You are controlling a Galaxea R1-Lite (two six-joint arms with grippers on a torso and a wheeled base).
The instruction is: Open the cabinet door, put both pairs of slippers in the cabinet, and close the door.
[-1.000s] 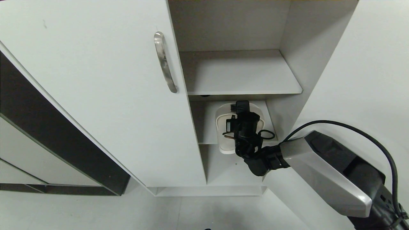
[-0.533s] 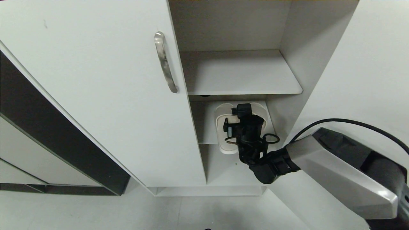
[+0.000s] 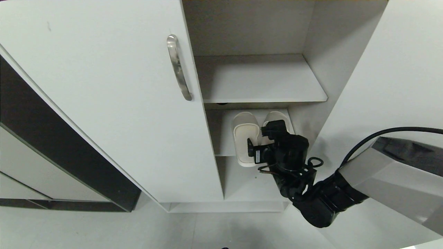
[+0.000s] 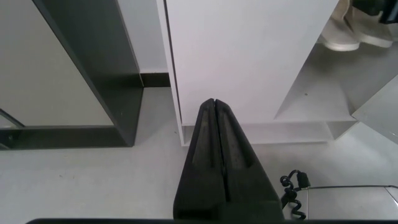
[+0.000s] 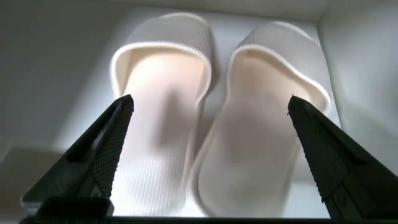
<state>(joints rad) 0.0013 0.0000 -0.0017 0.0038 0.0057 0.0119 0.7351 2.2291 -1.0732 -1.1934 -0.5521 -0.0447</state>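
The right arm [image 3: 391, 180] had pulled back from the cabinet [image 3: 256, 79], uncovering the slippers [image 3: 246, 135]. The cabinet door [image 3: 391, 86] stood open. The white slippers lay side by side on the lower shelf [image 3: 221, 138]. The right gripper [image 5: 211, 149] gaped wide and empty before them. The left gripper [image 4: 214, 109] was pressed together, holding nothing.

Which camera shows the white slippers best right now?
Right wrist view: both slippers lie side by side, unobstructed. In the head view the right pincer hides part of one; the left wrist view catches just their heels.
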